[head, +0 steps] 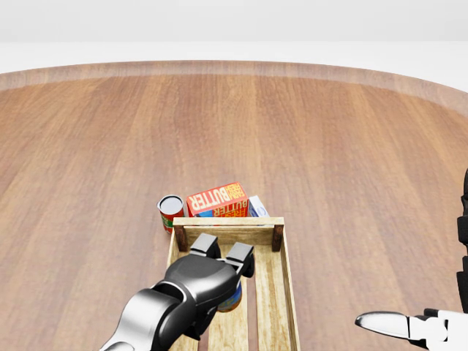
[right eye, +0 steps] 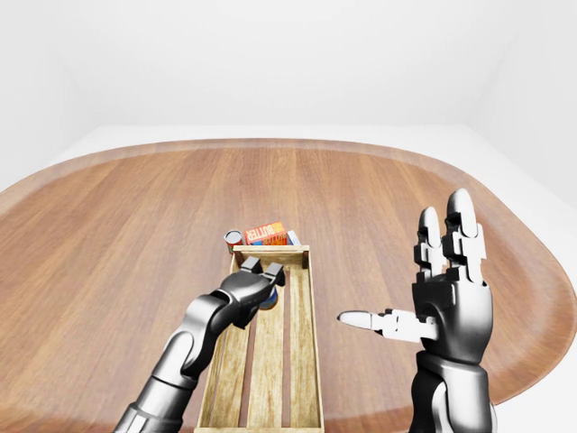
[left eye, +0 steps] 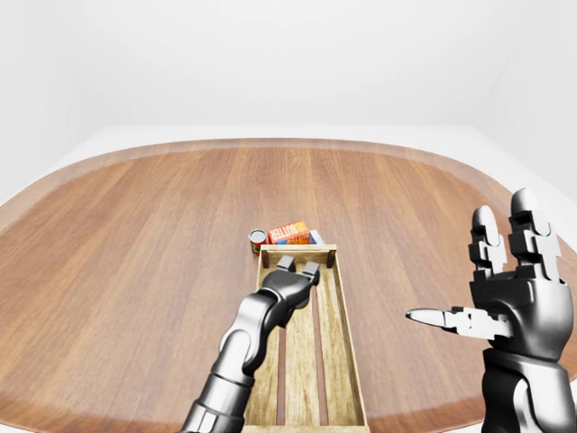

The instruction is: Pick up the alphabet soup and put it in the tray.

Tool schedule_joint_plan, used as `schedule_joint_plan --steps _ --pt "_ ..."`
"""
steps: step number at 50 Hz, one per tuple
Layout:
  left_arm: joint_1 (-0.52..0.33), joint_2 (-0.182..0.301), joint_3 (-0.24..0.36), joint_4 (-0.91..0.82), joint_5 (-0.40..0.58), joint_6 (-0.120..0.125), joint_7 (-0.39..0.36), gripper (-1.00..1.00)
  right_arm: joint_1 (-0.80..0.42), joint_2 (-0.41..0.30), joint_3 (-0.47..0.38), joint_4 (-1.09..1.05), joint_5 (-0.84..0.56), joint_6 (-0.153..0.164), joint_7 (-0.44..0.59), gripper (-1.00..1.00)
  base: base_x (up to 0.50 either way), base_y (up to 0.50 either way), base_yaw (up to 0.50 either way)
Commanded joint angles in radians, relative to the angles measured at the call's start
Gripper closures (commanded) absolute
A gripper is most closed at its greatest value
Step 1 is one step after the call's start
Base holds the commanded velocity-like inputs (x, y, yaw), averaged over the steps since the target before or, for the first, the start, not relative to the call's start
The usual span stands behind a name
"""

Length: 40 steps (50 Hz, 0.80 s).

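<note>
Pretty clearly a simulated test space, not any real room. Everything sits on one big rounded wooden table [left eye: 135, 234] with plain white walls [left eye: 288, 63] and white floor around its edge, no furniture or windows in view. Near the table's middle there's a slatted wooden tray [head: 287, 278], and just past the tray's top end a few grocery items: a small red can [head: 170, 211] and an orange butter box [head: 217, 199] touching a white and blue carton [head: 257, 206]. So, pantry goods on a bare tabletop, a lab-style demo setup.
</note>
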Motion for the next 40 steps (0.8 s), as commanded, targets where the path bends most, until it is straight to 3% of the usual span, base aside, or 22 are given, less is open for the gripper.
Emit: schedule_joint_plan --steps 1,16,28,40 --pt "-0.008 -0.010 -0.010 0.016 0.021 0.000 0.000 1.00 -0.005 -0.002 0.001 0.005 0.000 0.000 -0.002 -1.00 0.00 0.00 0.00" --pt "-0.015 -0.033 -0.030 0.094 0.007 0.000 0.003 1.00 0.000 -0.002 -0.004 0.005 0.002 0.000 -0.004 -1.00 0.00 0.00 0.00" --pt "-0.042 -0.037 -0.030 0.219 0.022 0.000 0.088 1.00 0.003 0.002 -0.005 0.000 0.007 0.000 0.000 -1.00 0.00 0.00 0.00" --pt "-0.058 -0.036 -0.022 0.254 0.023 0.000 0.104 1.00 0.008 0.005 -0.003 -0.010 0.007 0.000 0.003 -1.00 0.00 0.00 0.00"
